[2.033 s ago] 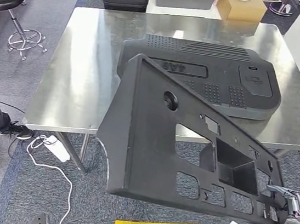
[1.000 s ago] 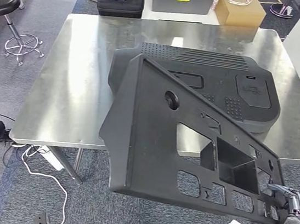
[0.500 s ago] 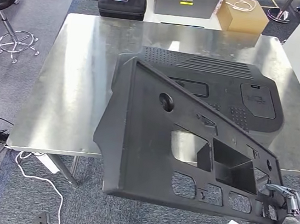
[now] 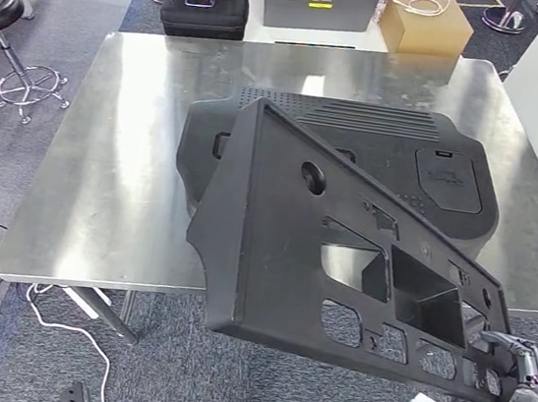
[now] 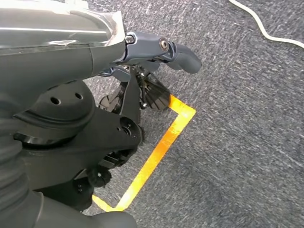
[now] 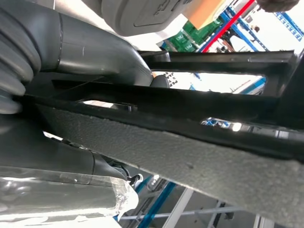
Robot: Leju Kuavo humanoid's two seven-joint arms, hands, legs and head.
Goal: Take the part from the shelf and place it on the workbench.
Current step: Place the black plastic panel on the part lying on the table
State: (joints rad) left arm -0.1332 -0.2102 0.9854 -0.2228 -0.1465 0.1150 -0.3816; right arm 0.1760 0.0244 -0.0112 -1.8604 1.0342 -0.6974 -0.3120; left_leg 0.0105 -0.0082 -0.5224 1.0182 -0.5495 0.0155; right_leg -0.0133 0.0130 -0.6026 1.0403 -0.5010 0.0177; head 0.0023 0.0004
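Head view: the robot's right hand (image 4: 516, 377) grips the near corner of a large black moulded part (image 4: 303, 255), carrying it tilted in the air so that its far end reaches over the front edge of the steel table (image 4: 116, 141) while its near end hangs out above the carpet. Held by one corner, the panel slopes down toward the hand, its open-cutout face turned up; that grip leaves most of its weight out ahead of the fingers, a likely reason the wrist sits low and close to the body. A second black panel (image 4: 422, 157), ribbed and dotted, already lies flat on the table behind the carried one, taking up much of the middle and right, so the bare steel to the left looks the likelier landing spot. From the right wrist camera, the thick grey thumb (image 6: 107, 54) presses on one side of the part's edge rail, with the rail clamped against the hand. The left hand (image 5: 157, 50) hangs beside the body above the carpet and a strip of yellow floor tape (image 5: 157, 156), holding nothing, one finger stretched out straight. A black case (image 4: 205, 9) and a cardboard box (image 4: 427, 24) sit beyond the table.
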